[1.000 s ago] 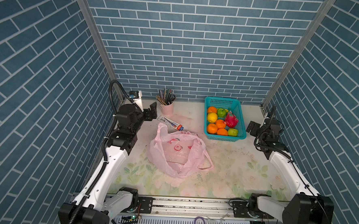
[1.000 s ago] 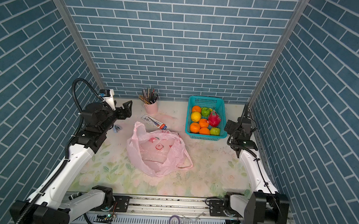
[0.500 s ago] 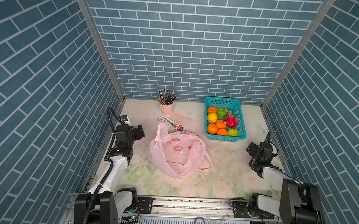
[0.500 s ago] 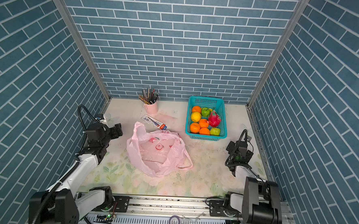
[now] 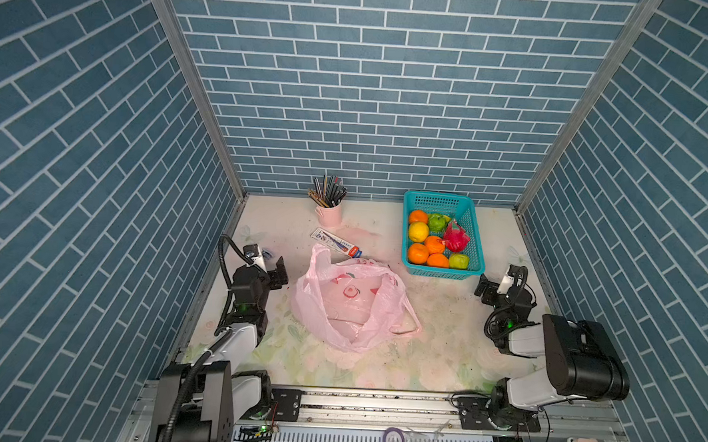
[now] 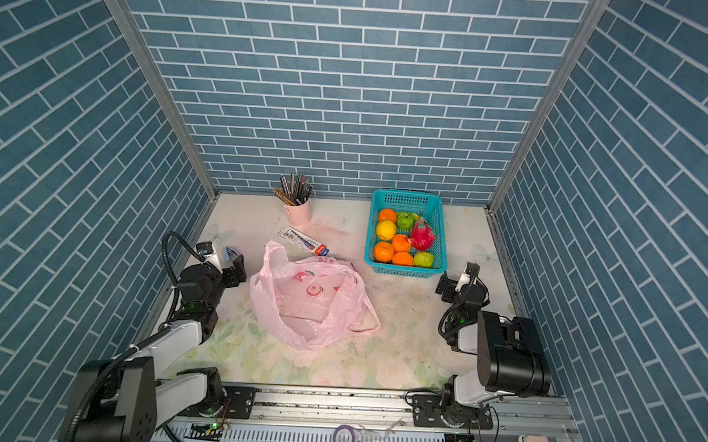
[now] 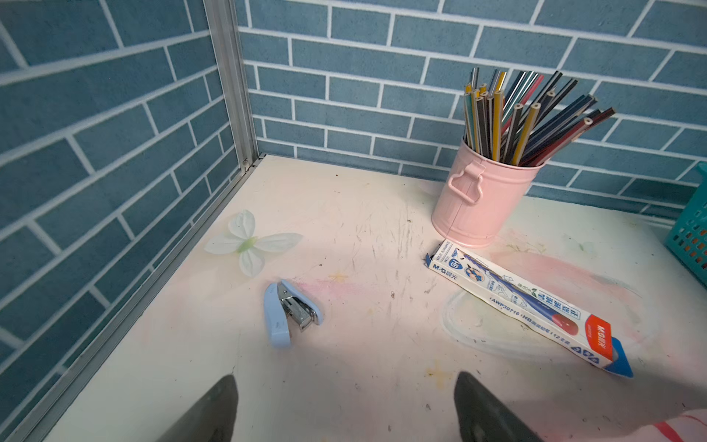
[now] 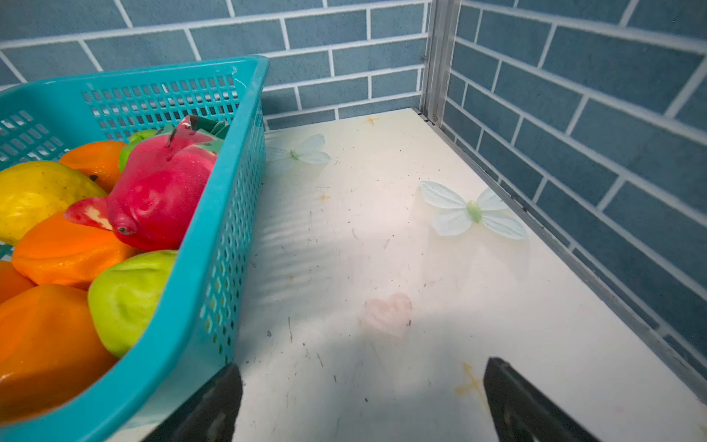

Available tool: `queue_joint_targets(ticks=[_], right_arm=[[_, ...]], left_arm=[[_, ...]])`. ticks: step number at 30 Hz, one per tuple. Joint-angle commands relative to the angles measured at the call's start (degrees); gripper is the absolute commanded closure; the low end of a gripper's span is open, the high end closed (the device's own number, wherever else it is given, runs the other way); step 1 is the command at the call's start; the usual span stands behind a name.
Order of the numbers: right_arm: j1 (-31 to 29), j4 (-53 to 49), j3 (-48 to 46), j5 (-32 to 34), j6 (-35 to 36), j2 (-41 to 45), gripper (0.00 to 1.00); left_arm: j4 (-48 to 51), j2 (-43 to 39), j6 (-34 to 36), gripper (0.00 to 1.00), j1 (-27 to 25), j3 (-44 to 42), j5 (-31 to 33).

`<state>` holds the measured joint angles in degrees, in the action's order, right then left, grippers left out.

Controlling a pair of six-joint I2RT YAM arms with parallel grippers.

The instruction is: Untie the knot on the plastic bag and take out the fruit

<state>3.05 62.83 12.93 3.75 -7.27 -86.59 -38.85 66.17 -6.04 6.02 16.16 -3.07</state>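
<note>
The pink plastic bag (image 5: 352, 305) (image 6: 310, 303) lies slack and flat on the table's middle, its mouth open and its handle loops loose. The knot is not in view. The fruit (image 5: 438, 241) (image 8: 153, 199), oranges, a lemon, two green pieces and a magenta dragon fruit, sits in the teal basket (image 5: 436, 198) at the back right. My left gripper (image 5: 274, 272) (image 7: 344, 382) stands low, left of the bag, open and empty. Just in front of the basket's near right corner, my right gripper (image 5: 491, 288) (image 8: 363, 367) is open and empty.
A pink cup of pencils (image 5: 330, 212) stands at the back wall, with a pencil box (image 5: 336, 242) lying between it and the bag. A small blue stapler (image 7: 287, 313) lies ahead of the left gripper. Brick walls close in both sides.
Both arms have folded down and back from their raised, far-reaching poses, bringing the open grippers low beside the bag and basket. The bag and the fruit have not moved.
</note>
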Motion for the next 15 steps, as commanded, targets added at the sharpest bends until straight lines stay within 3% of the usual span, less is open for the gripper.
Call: queue_joint_targets(ticks=[1,3,8,9,10,12,14,15], right_arm=[[-0.7,9.2,-0.4,-0.9,3.6,-1.0,0.01],[-1.0,6.0,0.6,-0.8,3.9,-0.3,0.01],[-1.1,4.8,0.9,-0.7,3.8,0.1,0.01],[-1.1,4.8,1.0,-0.8,3.8,0.1,0.01],[-1.1,4.6,1.0,-0.7,3.8,0.2,0.01],[-1.1,4.3,1.1,-0.6,3.7,0.3,0.01],[-1.1,4.2,1.1,-0.5,3.7,0.3,0.01],[-1.2,4.2,1.1,-0.5,3.7,0.3,0.01]], left_arm=[[-12.9,4.7,2.0,0.11,-0.2,-3.1,-1.8],[-12.8,7.1,2.8,0.11,-0.4,-1.9,-2.8],[-24.5,15.7,2.7,0.11,-1.7,-0.8,-5.4],[-25.9,18.1,3.4,0.11,-2.7,-0.2,-5.0],[-21.0,18.2,6.4,0.11,-5.2,1.7,-3.2],[-24.8,20.1,9.8,0.11,-9.6,0.7,2.4],[-32.9,21.2,9.0,0.11,-9.2,-3.1,2.8],[-27.7,19.8,9.4,0.11,-9.2,-2.0,2.7]])
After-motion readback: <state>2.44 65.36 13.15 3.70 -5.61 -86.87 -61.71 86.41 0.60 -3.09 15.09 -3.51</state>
